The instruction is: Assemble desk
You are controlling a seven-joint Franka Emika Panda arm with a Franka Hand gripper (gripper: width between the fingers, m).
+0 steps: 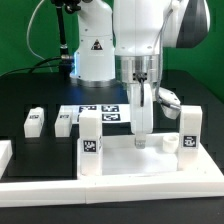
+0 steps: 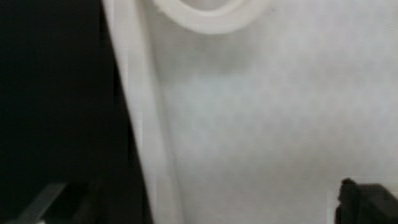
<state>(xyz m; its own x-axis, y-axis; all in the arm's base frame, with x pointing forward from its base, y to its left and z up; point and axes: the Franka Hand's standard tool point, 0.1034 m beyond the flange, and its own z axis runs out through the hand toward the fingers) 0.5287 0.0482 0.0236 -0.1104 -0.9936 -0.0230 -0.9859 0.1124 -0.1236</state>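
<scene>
I see smooth white plastic tabletop, round corner socket; long axis across exterior view; hand open, fingers spread.

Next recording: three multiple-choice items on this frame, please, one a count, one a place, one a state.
1. Legs on the black mat, at the exterior view's left of the tabletop: A one; B two; C four.
2. The gripper hangs over: A the tabletop; B those legs; C bare mat.
3. The gripper is: A open; B shut on a leg; C shut, empty.
Answers: 1 B, two white blocks stand there. 2 A, white tabletop lies under it in the wrist view. 3 A, its fingertips sit far apart.
</scene>
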